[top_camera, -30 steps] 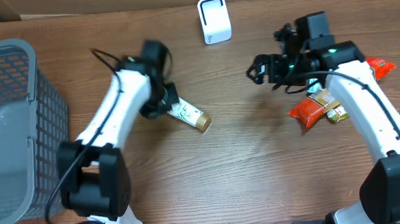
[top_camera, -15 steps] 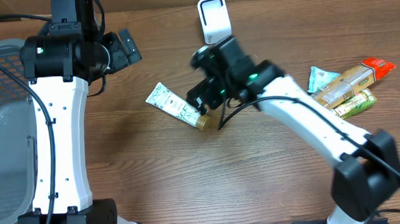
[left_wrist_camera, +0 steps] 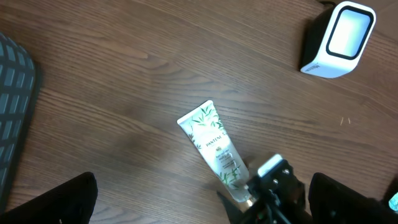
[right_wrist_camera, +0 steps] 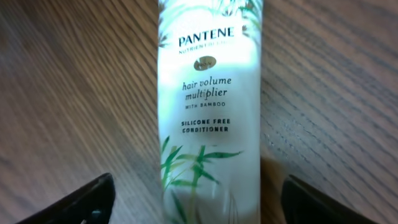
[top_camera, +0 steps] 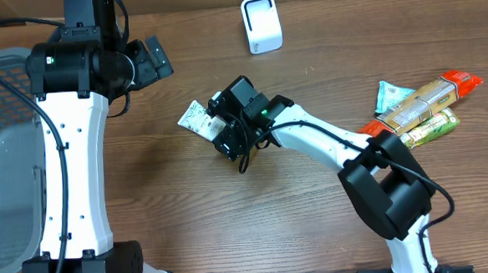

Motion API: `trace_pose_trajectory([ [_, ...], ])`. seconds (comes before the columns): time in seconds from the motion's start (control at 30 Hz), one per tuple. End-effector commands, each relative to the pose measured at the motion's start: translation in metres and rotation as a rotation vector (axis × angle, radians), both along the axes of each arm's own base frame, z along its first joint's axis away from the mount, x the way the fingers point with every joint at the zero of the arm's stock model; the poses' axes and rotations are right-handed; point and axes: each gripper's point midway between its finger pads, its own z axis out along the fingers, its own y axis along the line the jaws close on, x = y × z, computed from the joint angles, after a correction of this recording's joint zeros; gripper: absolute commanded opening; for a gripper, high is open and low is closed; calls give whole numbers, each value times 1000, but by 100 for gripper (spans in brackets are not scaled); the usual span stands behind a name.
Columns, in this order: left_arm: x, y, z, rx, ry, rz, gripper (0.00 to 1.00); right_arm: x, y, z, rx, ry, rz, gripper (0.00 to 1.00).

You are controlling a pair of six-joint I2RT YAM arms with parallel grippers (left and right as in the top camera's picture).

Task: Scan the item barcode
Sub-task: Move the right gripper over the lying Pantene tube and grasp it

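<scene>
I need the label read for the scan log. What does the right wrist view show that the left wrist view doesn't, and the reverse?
Right wrist only: legible small print on the Pantene conditioner tube, hair volume multiplier, silicone free. Left wrist only: the white barcode scanner and a grey basket corner. Both: that tube lying flat on the wooden table.

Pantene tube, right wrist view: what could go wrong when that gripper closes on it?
1. The tube lies flat, so the open right gripper straddling it could scrape the table or let it slip.
2. No barcode shows on the upturned front; it may need turning toward the scanner.
</scene>
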Motion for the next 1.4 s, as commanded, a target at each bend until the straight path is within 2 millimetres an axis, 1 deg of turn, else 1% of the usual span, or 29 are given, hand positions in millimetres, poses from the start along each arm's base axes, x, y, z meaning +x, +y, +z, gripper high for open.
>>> trace_pose_trajectory([
  [0.0, 2, 1, 0, 13, -2, -11, 100, 9, 4, 2, 8, -19, -17, 76],
  [0.07, 2, 1, 0, 13, -1, -10, 99, 13, -1, -3, -7, -8, -76, 70],
  [0.17, 2, 1, 0, 13, -1, -11, 100, 10, -5, -14, -25, 17, -97, 65],
  [0.23, 2, 1, 0, 13, -1, -11, 100, 6, -9, -19, -41, 36, -101, 60],
  [0.3, 2, 1, 0, 12, -1, -11, 100, 3, -12, -21, -51, 60, -129, 52],
  [0.43, 2, 1, 0, 13, -1, -10, 99, -2, -16, -24, -61, 109, -187, 44],
  [0.5, 2, 1, 0, 13, -1, -11, 100, -5, -19, -25, -69, 139, -221, 38],
  [0.57, 2, 1, 0, 13, -1, -11, 100, -9, -24, -25, -80, 174, -263, 28],
  [0.6, 2, 1, 0, 13, -2, -11, 100, -12, -27, -26, -88, 195, -287, 25],
  [0.7, 2, 1, 0, 13, -1, -11, 100, -21, -36, -25, -115, 263, -356, 21],
  [0.83, 2, 1, 0, 13, -1, -11, 100, -29, -54, -18, -147, 358, -507, 21],
  [0.9, 2, 1, 0, 13, -1, -10, 100, -28, -61, -11, -151, 385, -564, 22],
  [0.97, 2, 1, 0, 13, -2, -11, 100, -27, -66, 0, -144, 396, -584, 23],
  [1.03, 2, 1, 0, 13, -1, -11, 100, -24, -68, 12, -125, 398, -586, 30],
  [1.07, 2, 1, 0, 12, -1, -11, 100, -20, -69, 19, -111, 393, -588, 39],
  [1.1, 2, 1, 0, 13, -1, -11, 99, -17, -70, 24, -98, 386, -589, 56],
  [1.13, 2, 1, 0, 13, -1, -11, 100, -14, -71, 28, -87, 379, -594, 68],
  [1.17, 2, 1, 0, 13, -1, -11, 100, -9, -72, 31, -71, 368, -600, 74],
  [1.2, 2, 1, 0, 13, -1, -11, 100, -6, -72, 33, -61, 360, -596, 78],
  [1.27, 2, 1, 0, 13, -1, -11, 100, -1, -69, 35, -17, 354, -511, 79],
  [1.37, 2, 1, 0, 13, -1, -11, 100, 0, -65, 40, 54, 390, -398, 79],
])
